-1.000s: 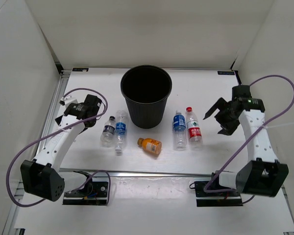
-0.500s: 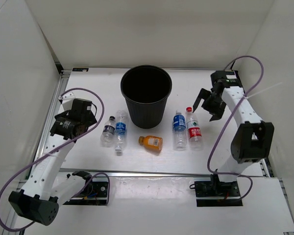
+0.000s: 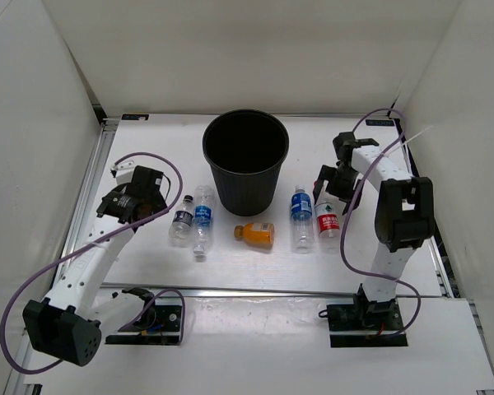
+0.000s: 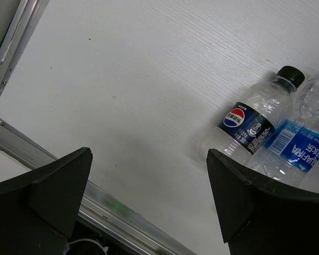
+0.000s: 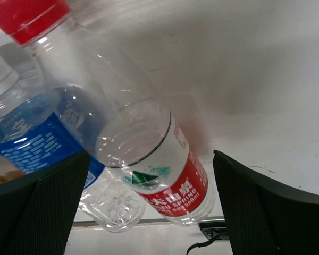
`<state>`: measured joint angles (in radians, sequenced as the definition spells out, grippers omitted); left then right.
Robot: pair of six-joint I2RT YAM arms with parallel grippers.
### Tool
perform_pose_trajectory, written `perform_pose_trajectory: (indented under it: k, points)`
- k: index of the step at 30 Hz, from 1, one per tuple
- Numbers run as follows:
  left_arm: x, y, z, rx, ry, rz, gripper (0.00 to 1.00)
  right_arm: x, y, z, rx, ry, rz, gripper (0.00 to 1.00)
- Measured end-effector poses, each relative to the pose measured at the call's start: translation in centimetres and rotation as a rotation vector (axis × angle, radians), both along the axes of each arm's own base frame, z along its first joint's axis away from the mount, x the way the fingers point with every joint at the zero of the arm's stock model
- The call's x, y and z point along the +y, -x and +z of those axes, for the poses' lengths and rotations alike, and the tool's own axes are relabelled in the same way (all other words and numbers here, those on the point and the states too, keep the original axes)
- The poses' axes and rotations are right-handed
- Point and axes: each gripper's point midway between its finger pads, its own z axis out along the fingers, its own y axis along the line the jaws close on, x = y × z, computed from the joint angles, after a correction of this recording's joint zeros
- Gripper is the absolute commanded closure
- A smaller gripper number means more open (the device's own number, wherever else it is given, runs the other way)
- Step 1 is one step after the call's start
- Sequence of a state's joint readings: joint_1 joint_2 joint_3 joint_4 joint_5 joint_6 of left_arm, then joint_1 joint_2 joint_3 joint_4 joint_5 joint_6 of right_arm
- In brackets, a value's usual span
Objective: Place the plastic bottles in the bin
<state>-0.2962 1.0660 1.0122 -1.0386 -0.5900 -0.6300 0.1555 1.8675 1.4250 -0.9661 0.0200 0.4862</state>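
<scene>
We look down on a white counter (image 3: 148, 148) with two arms reaching in from the near edge.

At the far left, the left hand (image 4: 149, 156) hangs over bare counter with its fingers spread wide and nothing between them. Just to its right lies the dark bottle (image 3: 182, 220), a clear bottle with a dark label and a black cap pointing far. Touching its right side is the left blue bottle (image 3: 202, 222), also lying flat.

In the middle, toward the far side, the black bin (image 3: 247, 185) stands upright. Its inside looks dark, and we can make out no bottle in it. Just near of the bin lies the short orange bottle (image 3: 255, 233), on its side and apart from the others.

Right of the bin lie two more bottles side by side with their caps pointing far. These are the right blue bottle (image 3: 300, 216) and, against its right side, the red bottle (image 3: 327, 220).

The right hand (image 5: 151, 159) is low over the cap end of the red bottle. In the right wrist view its fingers are wide apart, with the bottle's body lying between them. Neither finger seems to press on it.

We judge the task barely begun. All five bottles lie on the counter and none is in the bin. The right hand looks ready to close on the red bottle, and the left hand seems lined up for the dark bottle.
</scene>
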Motion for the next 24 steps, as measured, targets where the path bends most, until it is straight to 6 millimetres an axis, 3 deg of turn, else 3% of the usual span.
perform_pose_trajectory:
  k: [4, 8, 11, 17, 18, 21, 24]
  points:
    - [-0.2, 0.0, -0.2, 0.007, 0.01, 0.005, 0.0, 0.0, 0.1, -1.5, 0.039, 0.004, 0.002, 0.09]
    - [-0.4, 0.1, -0.7, 0.027, 0.02, 0.01, 0.0, 0.1, 0.1, -2.9, 0.063, 0.002, 0.002, 0.22]
    - [-0.5, 0.3, -0.9, 0.036, 0.029, 0.015, 0.0, -0.1, 0.5, -3.5, 0.077, -0.003, -0.005, 0.39]
    - [-0.7, 0.7, -1.3, 0.051, 0.047, 0.022, 0.0, -1.8, 0.6, -3.3, 0.076, -0.022, -0.077, 0.61]
    - [-0.8, 0.8, -1.5, 0.054, 0.054, 0.022, 0.0, -2.3, 0.7, -3.1, 0.075, -0.018, -0.095, 0.66]
    - [-1.1, 1.2, -2.2, 0.07, 0.074, 0.019, 0.0, -3.8, 0.9, -1.3, 0.06, -0.014, -0.168, 0.7]
    - [-1.3, 1.3, -2.5, 0.077, 0.088, 0.016, 0.0, -4.4, -0.9, 2.9, -0.032, -0.041, -0.23, 0.71]
